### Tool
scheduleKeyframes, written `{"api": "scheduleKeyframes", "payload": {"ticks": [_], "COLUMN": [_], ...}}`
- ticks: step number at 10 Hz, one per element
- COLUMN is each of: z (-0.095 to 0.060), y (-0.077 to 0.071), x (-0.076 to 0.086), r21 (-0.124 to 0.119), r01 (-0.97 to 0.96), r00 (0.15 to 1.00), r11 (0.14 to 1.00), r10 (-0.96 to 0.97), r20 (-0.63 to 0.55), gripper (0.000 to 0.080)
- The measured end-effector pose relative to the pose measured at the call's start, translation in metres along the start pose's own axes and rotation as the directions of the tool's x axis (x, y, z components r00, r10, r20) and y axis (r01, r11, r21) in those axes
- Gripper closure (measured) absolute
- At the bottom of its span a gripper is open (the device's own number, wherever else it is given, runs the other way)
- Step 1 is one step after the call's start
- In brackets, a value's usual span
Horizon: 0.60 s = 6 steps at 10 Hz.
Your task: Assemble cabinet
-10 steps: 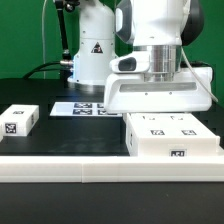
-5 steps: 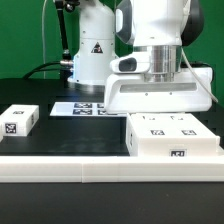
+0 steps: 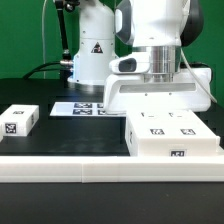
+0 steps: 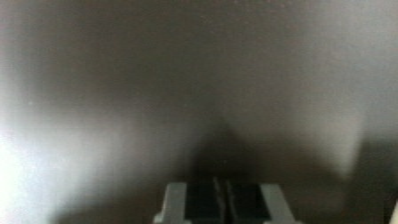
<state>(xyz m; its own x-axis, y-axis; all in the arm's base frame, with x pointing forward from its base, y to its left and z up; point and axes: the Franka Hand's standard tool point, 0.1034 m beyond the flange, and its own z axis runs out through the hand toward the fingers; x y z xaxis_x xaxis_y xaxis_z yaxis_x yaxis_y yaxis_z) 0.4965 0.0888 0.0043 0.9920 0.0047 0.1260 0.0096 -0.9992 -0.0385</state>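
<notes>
White cabinet body (image 3: pixel 172 140), 3 tags showing, lies flat on the bench (image 3: pixel 80 135). White slab (image 3: pixel 160 95) is upright just above it. 1 tagged small panel (image 3: pixel 20 120) lies well apart.

Bright sharp exterior, dim blurred wrist view

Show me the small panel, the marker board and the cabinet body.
small panel (image 3: pixel 22 114), exterior view, top face.
marker board (image 3: pixel 85 107), exterior view, tagged face.
cabinet body (image 3: pixel 172 136), exterior view, top face.

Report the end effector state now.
End effector: closed, fingers together in the wrist view; whether it grips anything cannot be told.
</notes>
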Motion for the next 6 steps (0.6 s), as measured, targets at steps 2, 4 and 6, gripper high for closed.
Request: {"api": "scheduleKeyframes", "payload": {"ticks": [2,4,6], "z": [0.0,-0.002,-0.03], "y": [0.0,-0.001,-0.001], "x": [0.0,0.001,0.004], "r21": [0.0,0.001,0.0], "r01": [0.002,0.005,0.033], "r00": [1.0,1.0,0.999], "r11": [1.0,1.0,0.999], "r10": [-0.002,-0.005,-0.033], "r20": [0.0,-0.001,0.016], "gripper": [0.0794,0.0798,0.0798]}}
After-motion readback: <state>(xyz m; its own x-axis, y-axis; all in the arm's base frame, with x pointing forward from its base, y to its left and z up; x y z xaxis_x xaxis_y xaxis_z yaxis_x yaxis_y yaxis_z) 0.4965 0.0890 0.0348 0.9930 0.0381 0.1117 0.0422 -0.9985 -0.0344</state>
